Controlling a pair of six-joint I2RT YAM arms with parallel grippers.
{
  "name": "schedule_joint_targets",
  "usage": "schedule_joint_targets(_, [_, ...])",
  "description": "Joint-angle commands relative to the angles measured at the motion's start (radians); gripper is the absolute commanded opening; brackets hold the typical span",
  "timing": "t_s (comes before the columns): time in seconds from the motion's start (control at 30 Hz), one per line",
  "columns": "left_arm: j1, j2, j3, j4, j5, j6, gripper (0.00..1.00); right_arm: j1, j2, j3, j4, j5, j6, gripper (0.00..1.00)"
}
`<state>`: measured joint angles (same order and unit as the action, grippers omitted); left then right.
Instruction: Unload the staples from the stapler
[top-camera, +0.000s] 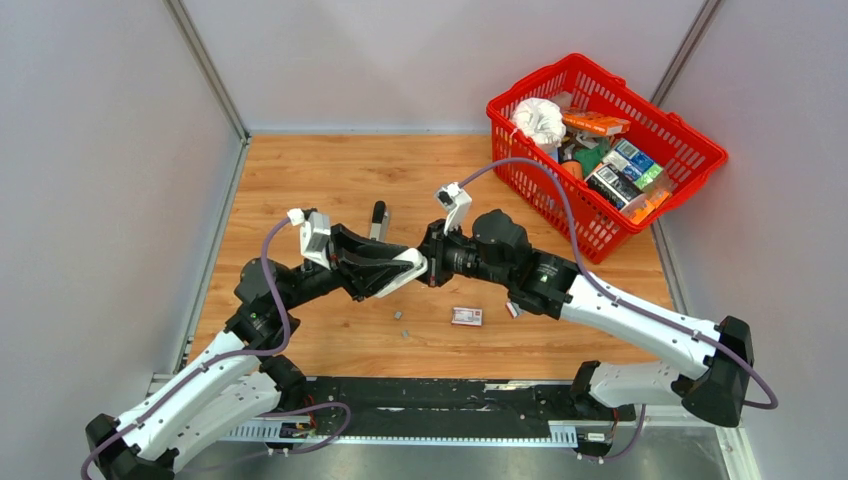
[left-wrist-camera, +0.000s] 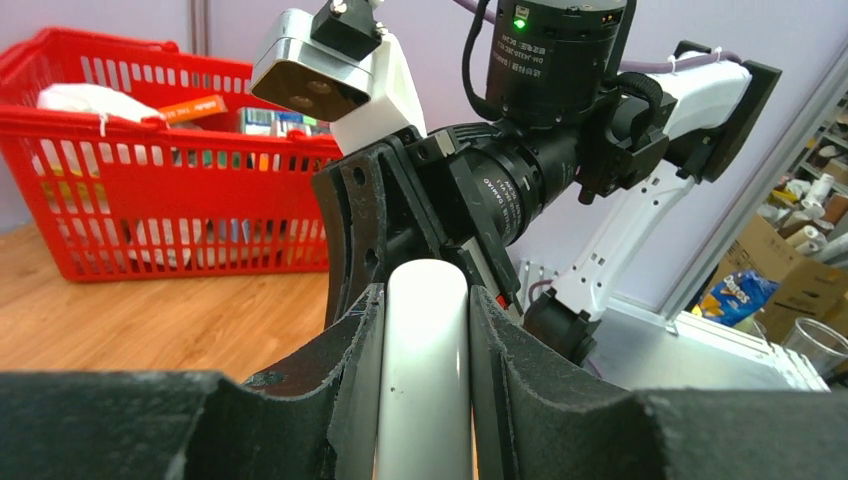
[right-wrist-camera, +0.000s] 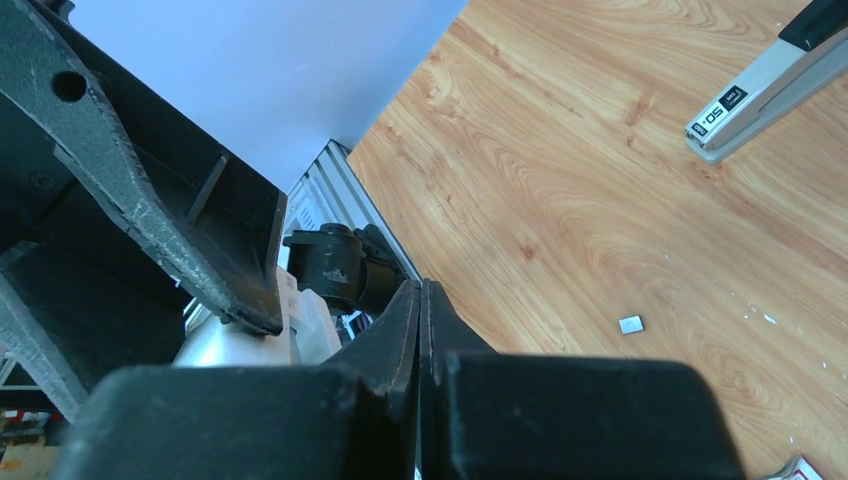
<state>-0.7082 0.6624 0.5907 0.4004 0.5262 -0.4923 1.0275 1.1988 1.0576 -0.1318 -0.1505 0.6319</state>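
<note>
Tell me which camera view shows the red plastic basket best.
The top external view: the whole red plastic basket and its contents show there. The left wrist view shows one side wall and some of the contents, partly hidden by the right arm. The right wrist view misses it.

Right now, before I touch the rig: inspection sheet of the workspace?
Surface: wooden tabletop, a few pale specks.
Job's things: stapler lying flat, apart from both pincers; loose staples on the wood.
Clutter: small red-and-white box; red basket full of assorted goods.
Grippers: left pincer shut on a white piece; right pincer shut, anything pinched not visible.
Cables: purple cable arcs above the right wrist.
Surroundings: grey walls; cluttered shelves beyond the table.
</note>
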Motion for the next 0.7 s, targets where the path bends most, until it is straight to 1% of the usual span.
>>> schedule_joint_targets(0.0, [-0.037,0.051,-0.052,-0.034,0.087,-0.003,0.00,0.005,0.019,0.156,0.155,-0.047,0.037,0.00])
schedule_joint_targets(0.17, [-0.068,0.080,-0.051,-0.017,0.084,0.001,0.00,0.002,0.057,0.241,0.136,-0.078,0.035,0.00])
schedule_joint_targets(0.3, [-0.082,0.088,-0.035,-0.032,0.070,0.018,0.00,0.000,0.064,0.275,0.069,-0.078,0.011,0.00])
schedule_joint_targets(0.4, [-0.082,0.062,-0.014,-0.110,0.032,0.053,0.00,-0.010,0.045,0.249,0.051,-0.064,0.002,0.00])
schedule_joint_targets(0.57, [-0.082,0.039,0.064,-0.256,-0.054,0.130,0.00,-0.043,-0.002,0.154,0.046,-0.060,0.006,0.00])
schedule_joint_targets(0.67, [-0.082,0.037,0.083,-0.270,-0.100,0.143,0.00,-0.060,-0.028,0.098,0.046,-0.058,0.008,0.00])
